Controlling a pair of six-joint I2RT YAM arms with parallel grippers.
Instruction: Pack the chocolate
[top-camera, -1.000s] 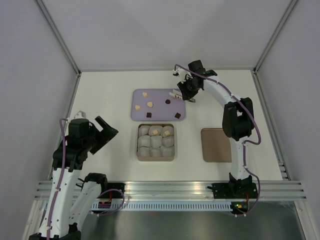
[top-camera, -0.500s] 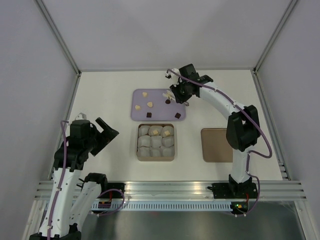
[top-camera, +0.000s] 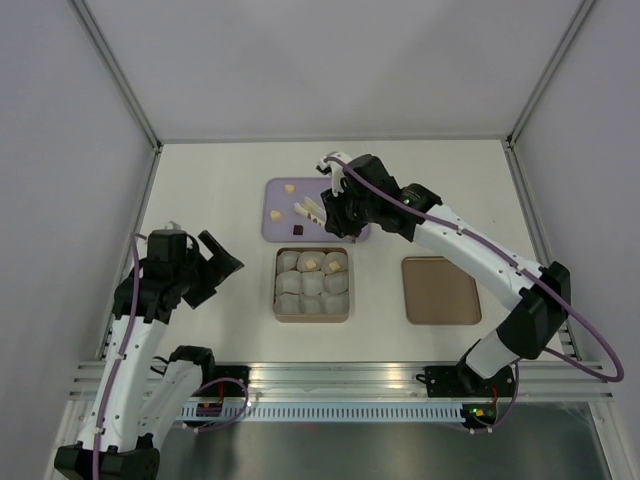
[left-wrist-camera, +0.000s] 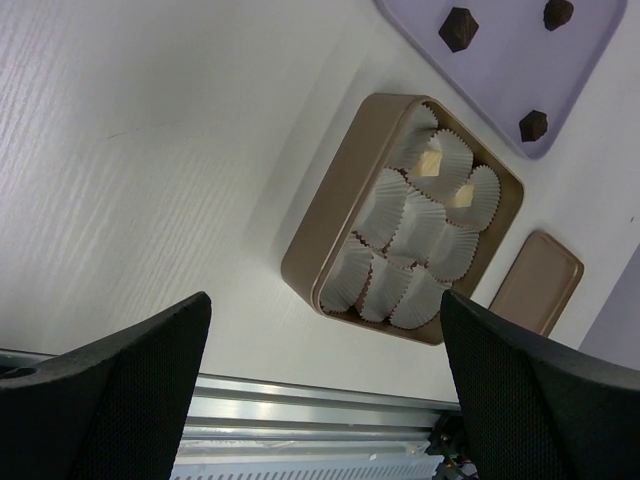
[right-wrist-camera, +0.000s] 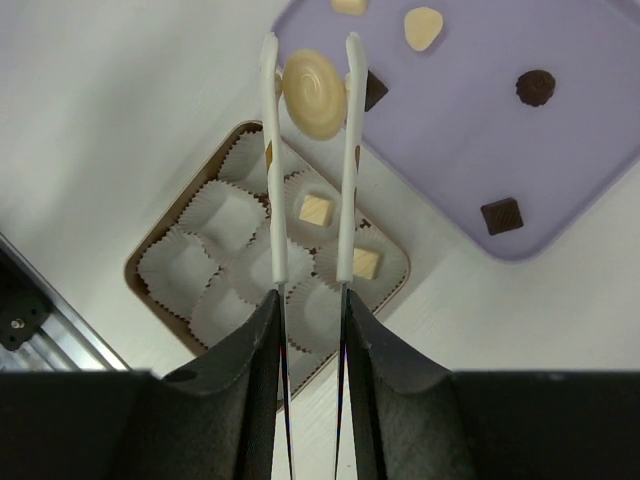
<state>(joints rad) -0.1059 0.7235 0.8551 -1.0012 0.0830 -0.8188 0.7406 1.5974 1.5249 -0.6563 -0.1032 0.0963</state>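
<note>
Right claw (right-wrist-camera: 310, 300) clamped on tongs (right-wrist-camera: 269, 150); tong tips, ahead of claw, pinch a round cream chocolate (right-wrist-camera: 314, 93) by lilac tray (right-wrist-camera: 560, 150) edge; left claw (left-wrist-camera: 320, 300) spread above bench (left-wrist-camera: 150, 150).

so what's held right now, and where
The right gripper clamps the tongs; their tips pinch a round cream chocolate by its sides. The left gripper holds nothing.

A white counter (top-camera: 220, 180) with a faint wood grain sits boxed in by plain pale grey walls (top-camera: 330, 60) at the back and both sides, with aluminium struts (top-camera: 114, 70) in the corners. A ribbed aluminium rail (top-camera: 340, 375) edges the near side. Light is soft and even.
</note>
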